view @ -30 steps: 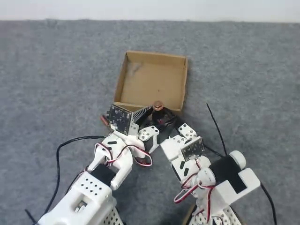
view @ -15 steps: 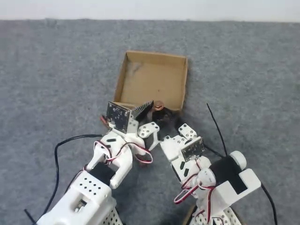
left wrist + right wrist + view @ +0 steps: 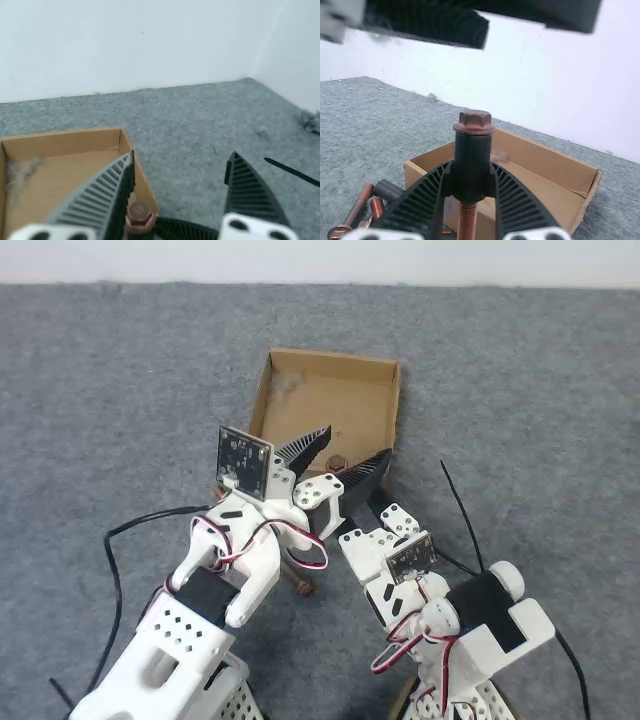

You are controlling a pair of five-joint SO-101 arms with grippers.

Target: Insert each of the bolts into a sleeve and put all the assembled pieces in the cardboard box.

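Gripping: right gripper is closed on a black sleeve, one finger on each side, and the sleeve stands upright.
Bolt: a copper bolt runs through that sleeve, with its hex head on top and its threaded end sticking out below.
Assembly position: it is held off the bench at the near wall of the cardboard box. Can't tell if it is over the inside or just outside. In the right wrist view the box sits behind it.
Left gripper: left gripper is spread wide open and holds nothing. One of its fingers is just beside the bolt head and the other is well off to the side.
High view: left gripper reaches over the near part of the box, and the bolt head shows between its fingers.
Box contents: grey fluff lies in one corner.
Loose parts: loose bolts lie flat on the bench next to a spare sleeve, near an outer corner of the box. One more loose bolt lies partly under the left arm.
Bench: covered in grey carpet-like material.
Background: white wall.
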